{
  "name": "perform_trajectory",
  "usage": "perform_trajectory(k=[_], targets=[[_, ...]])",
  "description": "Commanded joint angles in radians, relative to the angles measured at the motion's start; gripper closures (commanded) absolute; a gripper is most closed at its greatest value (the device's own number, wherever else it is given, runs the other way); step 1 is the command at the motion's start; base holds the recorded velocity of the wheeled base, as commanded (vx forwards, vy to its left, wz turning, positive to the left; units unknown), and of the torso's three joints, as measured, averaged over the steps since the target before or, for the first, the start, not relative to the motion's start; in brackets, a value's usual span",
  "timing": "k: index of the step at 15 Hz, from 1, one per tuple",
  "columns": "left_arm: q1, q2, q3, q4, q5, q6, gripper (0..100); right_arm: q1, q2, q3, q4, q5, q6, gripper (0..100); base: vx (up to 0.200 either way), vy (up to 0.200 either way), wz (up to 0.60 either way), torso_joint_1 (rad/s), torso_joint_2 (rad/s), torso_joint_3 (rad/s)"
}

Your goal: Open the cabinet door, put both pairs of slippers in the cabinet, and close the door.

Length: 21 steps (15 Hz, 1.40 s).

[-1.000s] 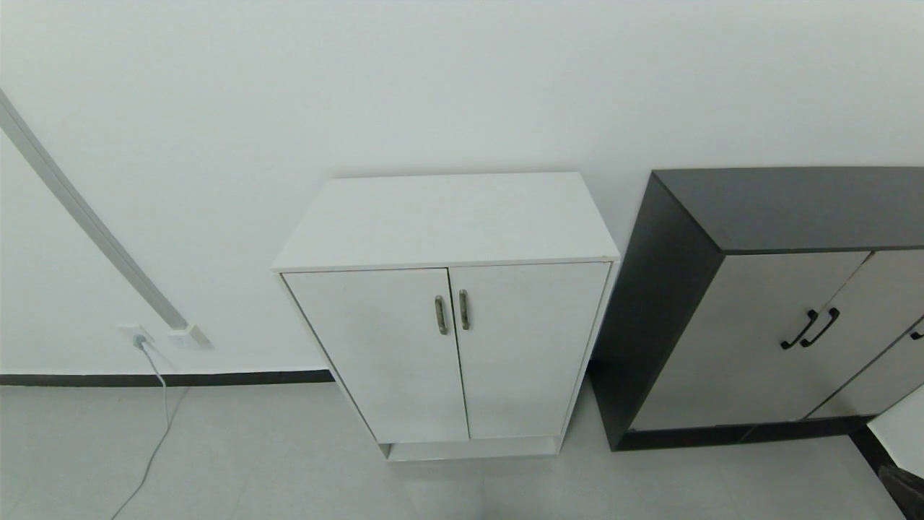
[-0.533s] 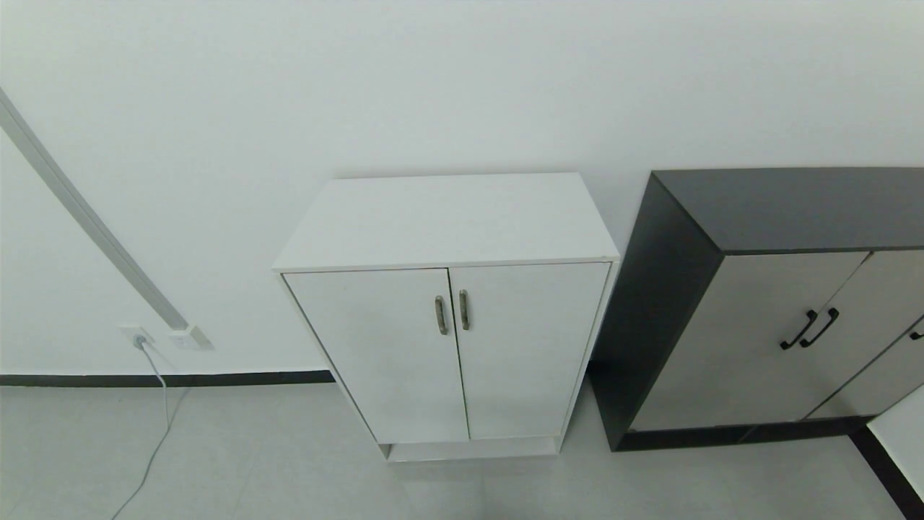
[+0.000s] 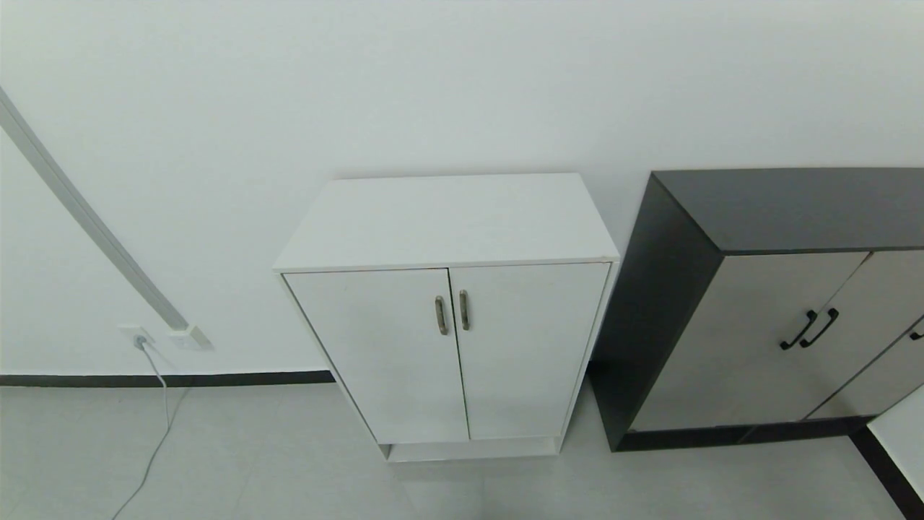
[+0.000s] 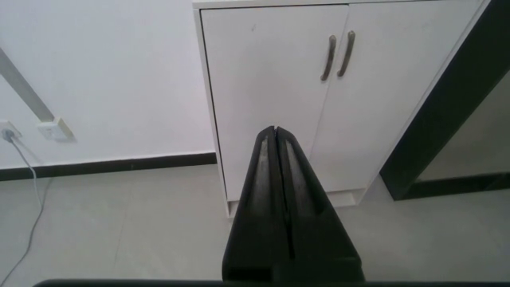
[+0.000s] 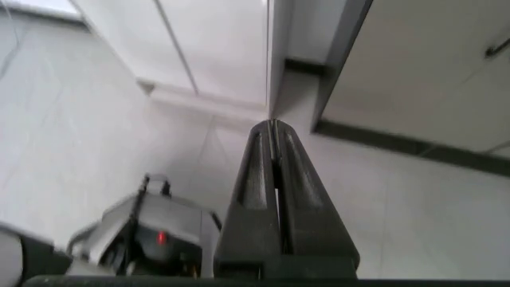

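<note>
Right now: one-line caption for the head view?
White two-door cabinet, both doors shut, stands against the wall beside a dark cabinet.

Cabinet [image 3: 447, 217]: both doors [image 3: 386, 354] shut, so I cannot see the inside. Dark cabinet [image 3: 686, 303] beside it is cut off by the head view's right edge. Cable [image 3: 160, 404] from the wall socket [image 3: 136, 336] runs off the bottom edge. In the left wrist view my left pincer [image 4: 275, 131] covers the middle of the cabinet's foot, and the top is cropped. In the right wrist view the cabinet is cropped above its lower corner.
</note>
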Motion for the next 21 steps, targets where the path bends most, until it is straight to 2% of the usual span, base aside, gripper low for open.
perform_trajectory(k=[1, 7, 10, 12, 18, 21], targets=[[0.0, 0.0, 0.0, 0.0, 0.0, 0.0, 100, 0.013, 0.005, 0.003, 0.024, 0.018, -0.016, 100, 0.0, 0.0, 0.0, 0.0, 0.0, 0.0], [0.0, 0.0, 0.0, 0.0, 0.0, 0.0, 100, 0.115, 0.011, 0.003, 0.111, 0.082, -0.016, 100, 0.0, 0.0, 0.0, 0.0, 0.0, 0.0], [0.0, 0.0, 0.0, 0.0, 0.001, -0.003, 100, 0.116, 0.003, 0.005, 0.105, 0.078, -0.001, 100, 0.0, 0.0, 0.0, 0.0, 0.0, 0.0], [0.0, 0.0, 0.0, 0.0, 0.001, -0.003, 100, 0.082, -0.032, 0.005, 0.105, 0.073, 0.025, 100, 0.0, 0.0, 0.0, 0.0, 0.0, 0.0], [0.0, 0.0, 0.0, 0.0, 0.003, -0.003, 100, -0.16, -0.17, 0.005, 0.105, 0.073, 0.028, 100, 0.0, 0.0, 0.0, 0.0, 0.0, 0.0], [0.0, 0.0, 0.0, 0.0, 0.003, -0.003, 100, -0.231, -0.244, 0.005, 0.105, 0.073, 0.031, 100, 0.0, 0.0, 0.0, 0.0, 0.0, 0.0]])
